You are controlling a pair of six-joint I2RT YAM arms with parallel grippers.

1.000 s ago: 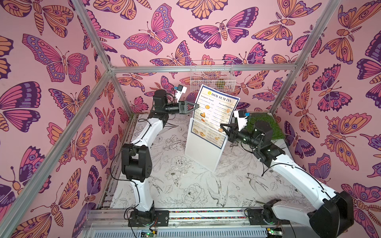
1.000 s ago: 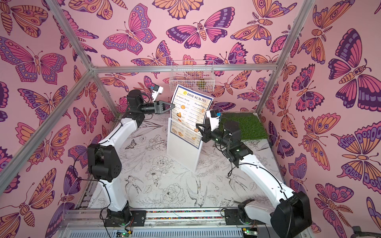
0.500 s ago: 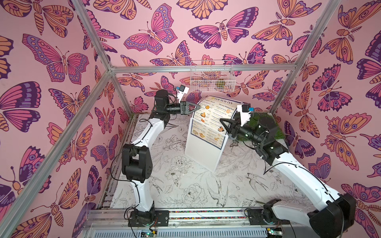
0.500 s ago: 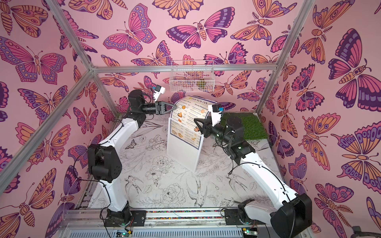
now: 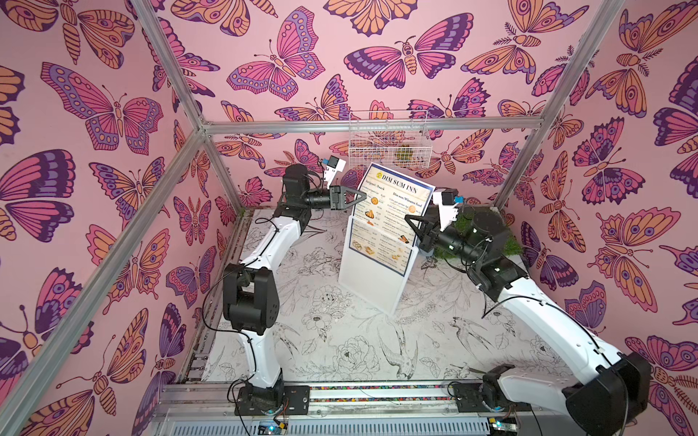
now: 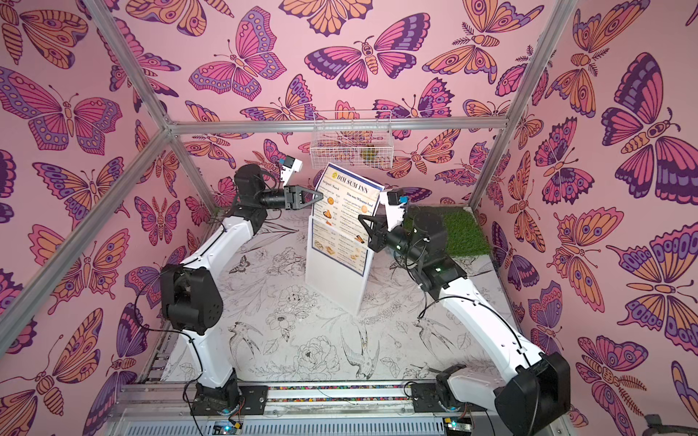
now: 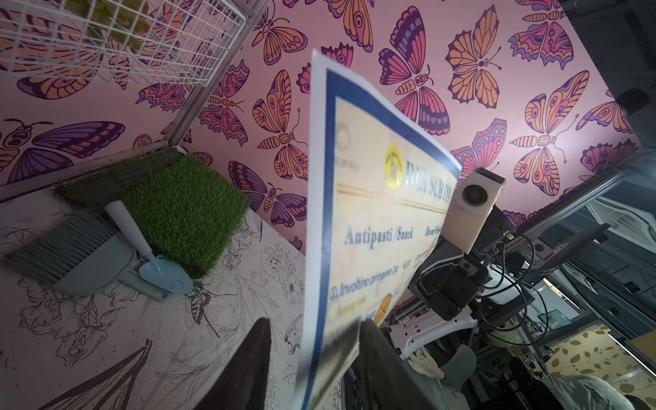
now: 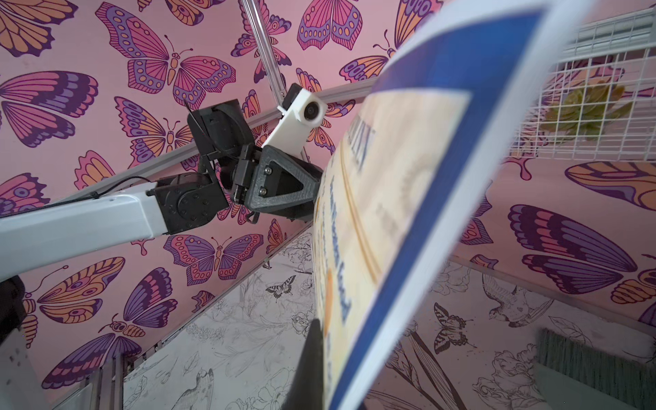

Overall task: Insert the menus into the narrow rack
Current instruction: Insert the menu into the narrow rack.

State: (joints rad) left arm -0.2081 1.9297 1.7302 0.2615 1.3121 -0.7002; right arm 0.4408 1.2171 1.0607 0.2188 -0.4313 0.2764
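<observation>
Left wrist: right end effector [image 5: 409,221] tight on "Antipasti/Snack" menu [image 7: 372,213], left end effector [image 7: 316,321] spread.

**Open tabletop in front, clutter behind**

You have bare tabletop [image 5: 340,351] in front of the rack [image 5: 368,287]. The left gripper [image 5: 363,195] and right gripper [image 5: 406,218] block its sides. Above and behind it hangs the wire basket [image 5: 389,147]; behind it, rightward, lies the grass mat [image 6: 459,230].

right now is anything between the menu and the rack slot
Nothing visible does. The menu already stands with its lower half in the rack, upper half sticking out above it.
</observation>
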